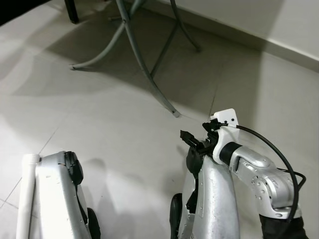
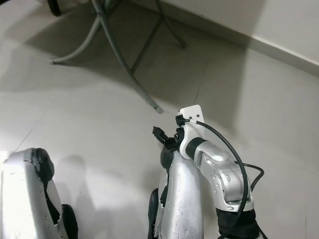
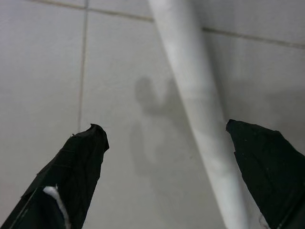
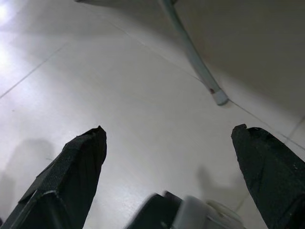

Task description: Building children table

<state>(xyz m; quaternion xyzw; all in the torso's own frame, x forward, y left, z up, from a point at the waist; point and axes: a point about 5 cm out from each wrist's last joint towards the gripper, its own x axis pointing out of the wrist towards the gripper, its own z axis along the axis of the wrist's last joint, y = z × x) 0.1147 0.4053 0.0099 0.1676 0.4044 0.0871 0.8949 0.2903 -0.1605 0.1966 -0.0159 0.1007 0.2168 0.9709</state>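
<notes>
White tube (image 1: 27, 194), round-ended and pale, low at the robot's far left in the left eye view, running lengthwise just beside the left leg. From the left wrist, seen close as a long slanted bar over the tiled floor (image 3: 43, 71), crossing the gap of the left gripper (image 3: 164, 129) and passing hard by one black finger (image 3: 267, 167), well apart from the other. Whether resting on the tiles or touching that finger: cannot tell. Spread wide, that claw, with nothing clamped between its tips.

From the head, only the right silver arm in view, bent and pointing forward and down, the left leg low at the picture's edge. Right arm (image 1: 259, 179) folded at the elbow, wrist raised, a white bracket (image 1: 225, 118) on top and a black cable (image 1: 279, 149) looping back along the forearm.

From the right wrist, right gripper (image 4: 169, 131) likewise gaping, fingers (image 4: 71, 171) far apart over bare tile and holding nothing.

Farther out, curved grey metal legs (image 1: 149, 74) of some furniture frame standing on the floor ahead, casting broad shadows; one capped foot (image 4: 219, 98) of it picked up closely by the right wrist view, beyond the open fingers. Behind that, a pale skirting board (image 1: 279, 47) along the wall.
</notes>
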